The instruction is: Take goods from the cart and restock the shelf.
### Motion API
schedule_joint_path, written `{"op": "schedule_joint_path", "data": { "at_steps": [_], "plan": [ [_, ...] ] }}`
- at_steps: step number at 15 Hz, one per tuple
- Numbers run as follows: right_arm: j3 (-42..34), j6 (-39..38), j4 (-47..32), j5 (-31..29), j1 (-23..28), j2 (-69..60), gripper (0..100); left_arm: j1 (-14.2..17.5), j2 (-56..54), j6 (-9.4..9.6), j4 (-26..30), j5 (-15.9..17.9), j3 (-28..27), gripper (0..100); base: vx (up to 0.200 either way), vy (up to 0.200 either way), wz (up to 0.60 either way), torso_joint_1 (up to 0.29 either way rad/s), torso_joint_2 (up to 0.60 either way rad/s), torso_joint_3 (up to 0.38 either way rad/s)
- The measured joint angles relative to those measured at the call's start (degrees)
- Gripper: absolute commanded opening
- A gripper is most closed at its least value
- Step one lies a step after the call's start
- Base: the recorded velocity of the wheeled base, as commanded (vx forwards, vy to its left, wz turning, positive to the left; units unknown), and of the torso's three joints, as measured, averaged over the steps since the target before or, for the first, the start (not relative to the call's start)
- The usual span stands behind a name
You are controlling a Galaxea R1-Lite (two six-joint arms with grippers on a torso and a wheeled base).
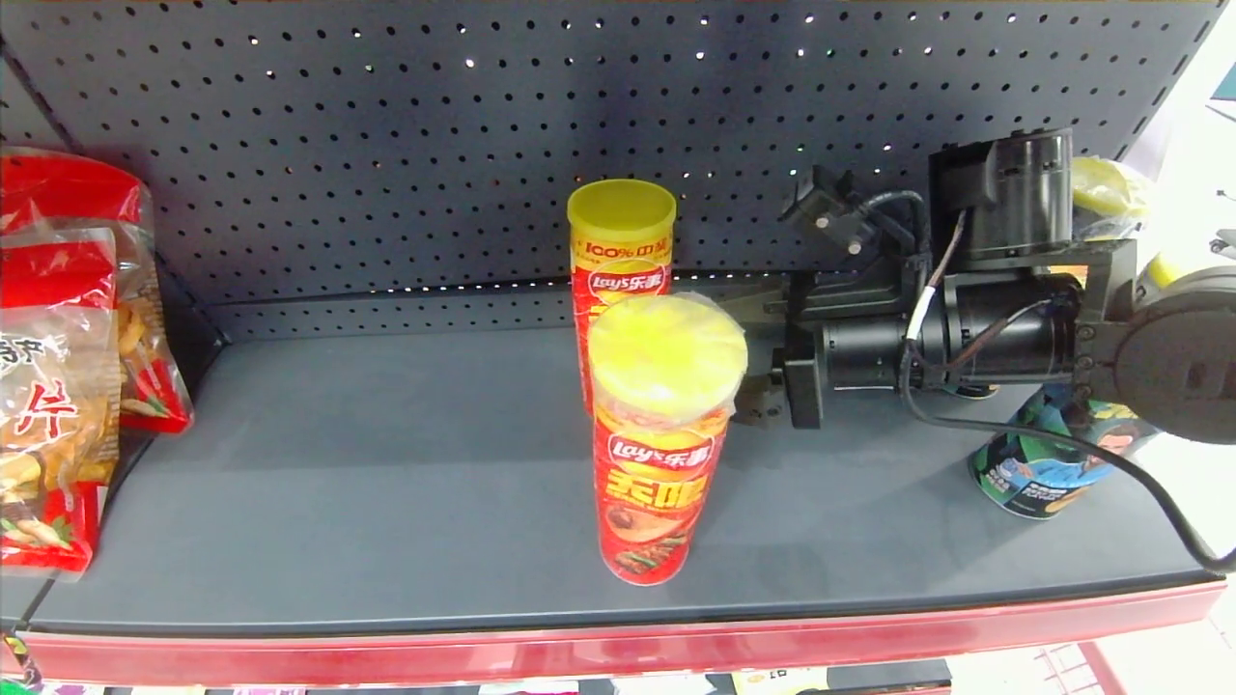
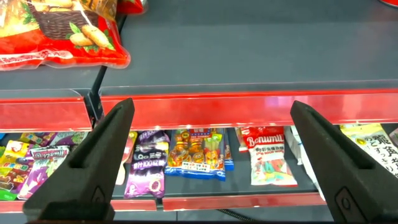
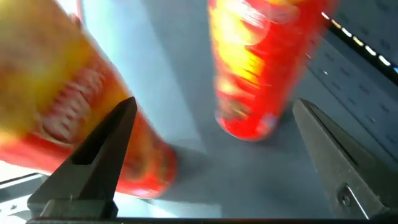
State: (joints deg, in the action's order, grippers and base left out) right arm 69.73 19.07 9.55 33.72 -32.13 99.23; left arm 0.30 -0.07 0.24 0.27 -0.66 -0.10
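Two red chip cans with yellow lids stand upright on the grey shelf (image 1: 386, 483). The front can (image 1: 661, 454) is near the middle and the back can (image 1: 621, 261) stands close behind it, near the pegboard. My right gripper (image 1: 758, 352) reaches in from the right, open, just beside the front can's top and holding nothing. In the right wrist view the back can (image 3: 261, 62) shows between the spread fingers of the right gripper (image 3: 214, 106), and the front can (image 3: 81, 118) is at one finger. My left gripper (image 2: 212, 107) hangs open and empty in front of the shelf's red edge (image 2: 249, 109).
Red snack bags (image 1: 58, 357) fill the shelf's left end. A dark patterned can (image 1: 1038, 468) stands at the right under my right arm. The pegboard wall (image 1: 435, 145) closes the back. A lower shelf holds several candy packs (image 2: 199, 152).
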Motion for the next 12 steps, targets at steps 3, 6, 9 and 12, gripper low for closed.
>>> {"op": "schedule_joint_path", "data": {
  "at_steps": [3,6,9,12],
  "plan": [
    [-0.63,0.78,0.0,0.44,2.65,0.66,100,0.0,0.0,0.02,0.0,-0.02,0.0,100,0.0,0.0,0.0,0.0,0.0,0.0],
    [-1.9,1.38,0.02,0.84,3.96,0.07,100,0.02,0.0,0.02,-0.02,-0.02,0.0,100,0.0,0.0,0.0,0.0,0.0,0.0],
    [-4.5,2.41,0.02,2.76,4.33,-1.52,100,0.02,0.0,0.0,0.0,-0.02,0.0,100,0.0,0.0,0.0,0.0,0.0,0.0],
    [-8.73,4.22,0.0,3.3,3.69,-3.32,100,0.0,0.0,0.0,0.0,0.0,0.0,100,0.0,0.0,0.0,0.0,0.0,0.0]
  ]
}}
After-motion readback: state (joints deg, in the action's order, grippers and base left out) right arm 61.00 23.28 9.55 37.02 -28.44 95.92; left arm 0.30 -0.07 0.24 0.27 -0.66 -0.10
